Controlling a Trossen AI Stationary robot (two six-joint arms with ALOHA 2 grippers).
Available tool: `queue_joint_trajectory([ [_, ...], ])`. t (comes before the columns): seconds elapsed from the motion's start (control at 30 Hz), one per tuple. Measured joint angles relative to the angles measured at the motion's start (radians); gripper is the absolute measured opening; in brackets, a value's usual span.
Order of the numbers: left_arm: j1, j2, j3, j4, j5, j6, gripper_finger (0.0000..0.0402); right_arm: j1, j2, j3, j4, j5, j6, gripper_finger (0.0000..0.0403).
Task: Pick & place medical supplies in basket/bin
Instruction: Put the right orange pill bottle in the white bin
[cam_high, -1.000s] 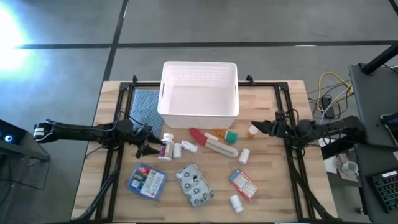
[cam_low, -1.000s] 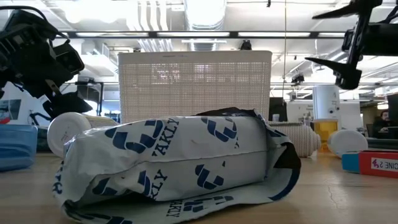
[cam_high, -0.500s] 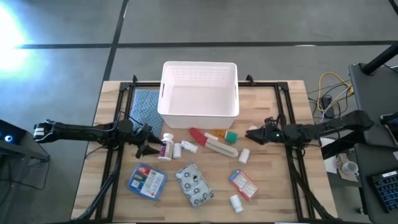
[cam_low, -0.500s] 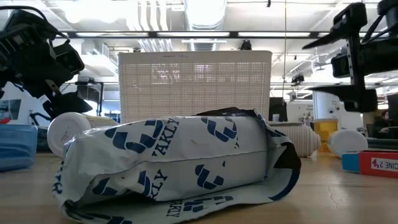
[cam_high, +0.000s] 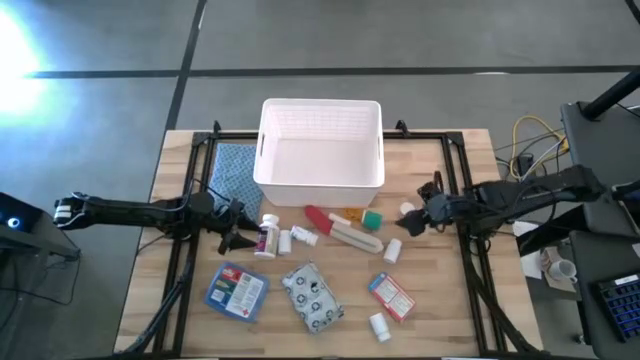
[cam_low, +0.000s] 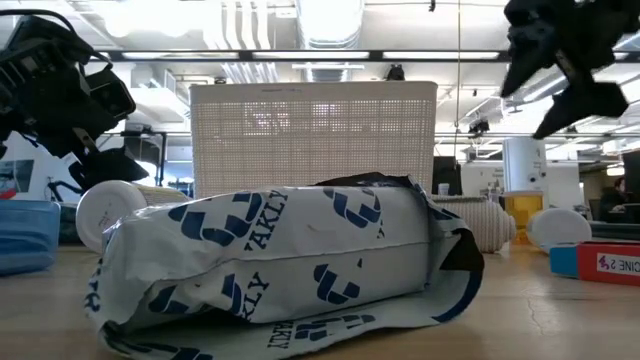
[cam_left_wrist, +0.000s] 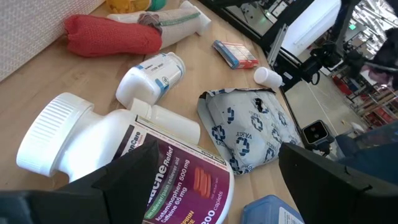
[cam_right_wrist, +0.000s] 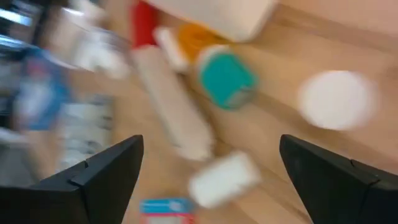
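Observation:
The medical supplies lie loose on the wooden table in front of the white basket. They are a magenta-labelled pill bottle, a red tube, a cream tube, a blue packet, a spotted pouch and a red-white packet. My left gripper is open and low at the magenta-labelled bottle, a finger on either side, touching nothing that I can see. My right gripper is open above the table between a white-capped bottle and a small white bottle.
A blue checked cloth lies left of the basket. A teal-capped item and a small white bottle lie among the supplies. Black frame rails run along both table sides. The pouch fills the front of the low view.
My right gripper has turned and moved lower by the right rail, near the white-capped bottle, staying open. My left gripper and all supplies have kept still.

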Motion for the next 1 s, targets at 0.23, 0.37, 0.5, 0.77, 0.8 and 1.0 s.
queue_joint_trajectory([
  [0.23,0.0,0.0,0.0,0.0,0.0,0.0,0.031,-0.035,0.178,0.103,-0.252,-0.006,0.129,0.0366],
  [0.37,0.0,0.0,0.0,0.0,0.0,0.0,0.031,-0.073,0.262,0.104,-0.256,-0.01,0.159,0.0366],
  [0.5,0.0,0.0,0.0,0.0,0.0,0.0,0.031,-0.124,0.327,0.104,-0.255,-0.016,0.104,0.0366],
  [0.77,0.0,0.0,0.0,0.0,0.0,0.0,0.031,-0.22,0.415,0.115,-0.249,-0.03,-0.242,0.0366],
  [0.8,0.0,0.0,0.0,0.0,0.0,0.0,0.031,-0.233,0.427,0.118,-0.249,-0.04,-0.289,0.0366],
  [1.0,0.0,0.0,0.0,0.0,0.0,0.0,0.031,-0.307,0.501,0.122,-0.226,-0.103,-0.499,0.0366],
])
